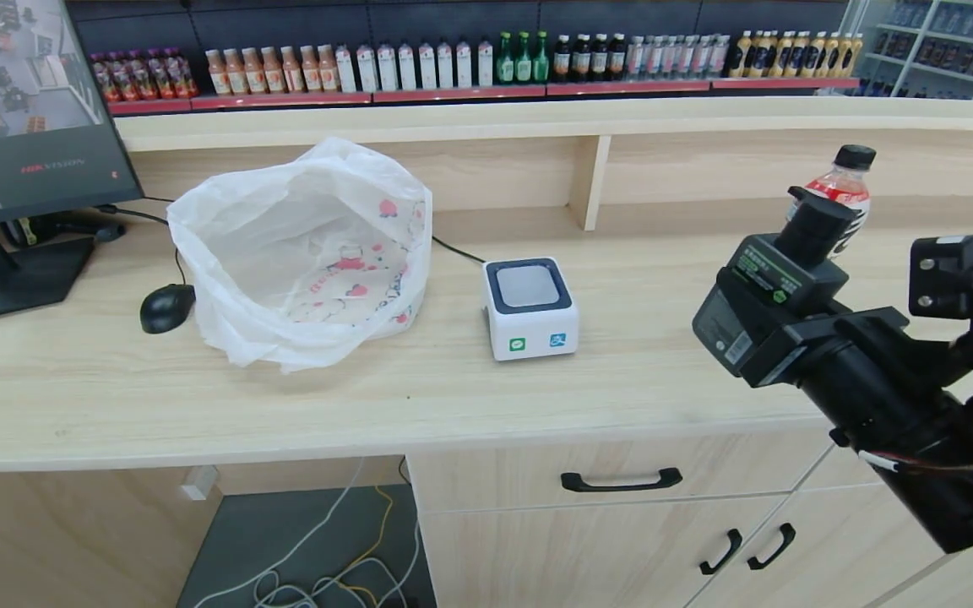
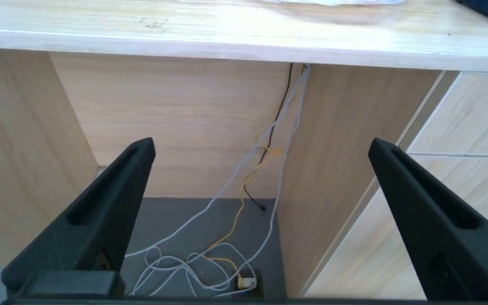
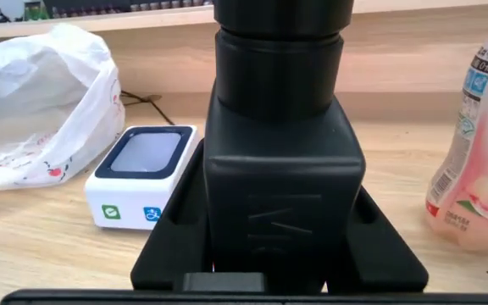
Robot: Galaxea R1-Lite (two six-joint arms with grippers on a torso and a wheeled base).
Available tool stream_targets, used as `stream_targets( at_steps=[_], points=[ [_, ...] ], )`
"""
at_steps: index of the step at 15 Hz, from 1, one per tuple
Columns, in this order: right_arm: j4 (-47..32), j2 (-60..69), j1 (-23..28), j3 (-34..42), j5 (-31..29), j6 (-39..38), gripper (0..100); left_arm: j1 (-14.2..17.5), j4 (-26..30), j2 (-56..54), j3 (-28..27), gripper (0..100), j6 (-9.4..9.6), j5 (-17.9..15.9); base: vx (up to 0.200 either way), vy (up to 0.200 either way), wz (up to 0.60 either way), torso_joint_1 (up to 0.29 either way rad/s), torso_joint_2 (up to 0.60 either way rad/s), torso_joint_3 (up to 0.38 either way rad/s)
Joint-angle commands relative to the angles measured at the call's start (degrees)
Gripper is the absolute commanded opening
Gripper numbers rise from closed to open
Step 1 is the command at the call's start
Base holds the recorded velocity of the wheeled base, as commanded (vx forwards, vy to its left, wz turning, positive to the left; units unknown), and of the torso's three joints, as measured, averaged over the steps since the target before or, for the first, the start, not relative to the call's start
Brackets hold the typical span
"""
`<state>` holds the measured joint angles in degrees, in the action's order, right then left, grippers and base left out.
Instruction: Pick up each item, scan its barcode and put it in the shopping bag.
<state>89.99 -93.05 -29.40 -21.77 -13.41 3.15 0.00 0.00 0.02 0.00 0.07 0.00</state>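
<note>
A white plastic shopping bag (image 1: 233, 287) stands on the light wooden worktop (image 1: 453, 397) with its mouth open and its rim crumpled. The part of its inside that shows is bare film with a pink-red print. Just beside it, on the robot's right, sits a white box scanner (image 1: 530, 308) with a dark-rimmed window facing up. A black mouse (image 1: 167, 307) lies against the bag's other side.

The right gripper (image 3: 278, 254) is raised over the right end of the worktop. Its fingers are closed on a dark bottle (image 1: 757, 295) with a squared body and a round neck, held tilted and well apart from the bag. Behind it a peach drink bottle (image 1: 843, 187) with a black cap stands upright on the worktop.

The left gripper (image 2: 261, 148) hangs below the worktop's edge, its fingers spread wide and holding nothing, facing loose cables (image 2: 219, 254) on the floor.
</note>
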Motion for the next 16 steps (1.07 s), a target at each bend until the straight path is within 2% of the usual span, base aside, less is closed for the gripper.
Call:
stream_targets(
  at_steps=[1, 4, 12, 16],
  points=[
    [0.0, -1.9, 1.2, -1.4, -0.7, 0.2, 0, 0.0, 0.0, 0.0, 0.0, 100, 0.01, 0.0, 0.000, 0.000, 0.00, 0.000, 0.00, 0.000],
    [0.0, -1.3, 4.5, -2.3, -1.5, 0.9, 0, 0.0, 0.0, 0.0, 0.0, 100, 0.01, 0.0, 0.000, 0.200, 0.00, 0.002, 0.00, 0.002],
    [0.0, -0.3, 4.9, -1.2, -1.5, 0.7, 0, 0.0, 0.0, 0.0, 0.0, 100, 0.01, 0.0, 0.000, 0.200, 0.00, 0.003, 0.00, 0.002],
    [0.0, -0.7, 4.9, -0.4, -1.5, 0.6, 0, 0.0, 0.0, 0.0, 0.0, 100, 0.19, 0.0, 0.000, 0.000, 0.00, 0.000, 0.00, 0.000]
  ],
)
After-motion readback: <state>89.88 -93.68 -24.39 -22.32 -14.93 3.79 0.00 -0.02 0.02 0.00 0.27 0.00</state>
